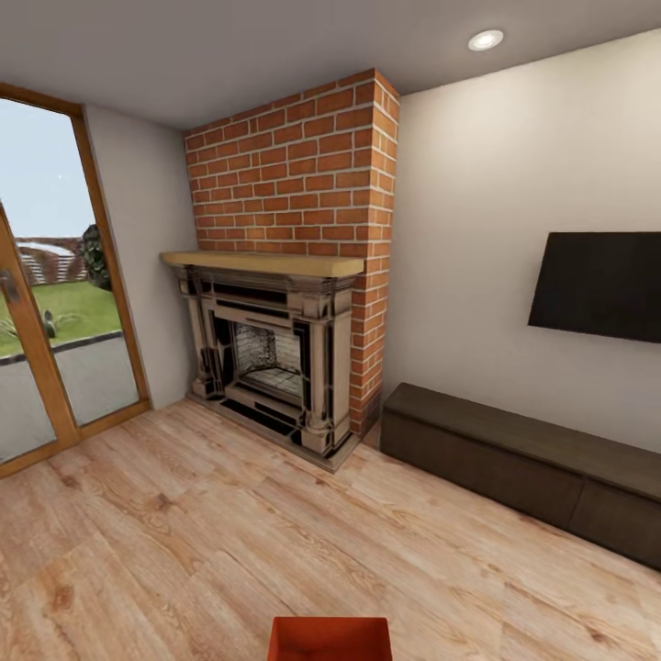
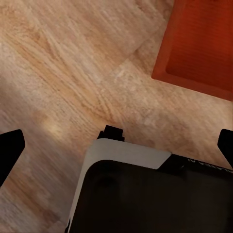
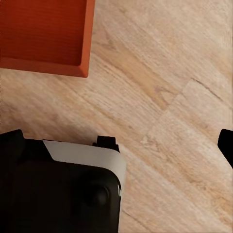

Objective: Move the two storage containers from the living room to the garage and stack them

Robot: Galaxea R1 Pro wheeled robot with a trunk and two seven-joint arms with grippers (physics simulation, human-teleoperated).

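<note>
living room (image 1: 303, 229): orange container (image 1: 330, 639) on wood floor (image 1: 184, 532), fireplace, bench (image 1: 523, 459) ahead; both grippers spread wide, empty

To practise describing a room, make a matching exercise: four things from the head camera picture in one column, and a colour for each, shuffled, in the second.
Things:
1. storage container
2. TV
3. bench
4. floor

Colours:
A. dark brown
B. pale wood
C. orange-red
D. black

Pairs: 1-C, 2-D, 3-A, 4-B
</note>
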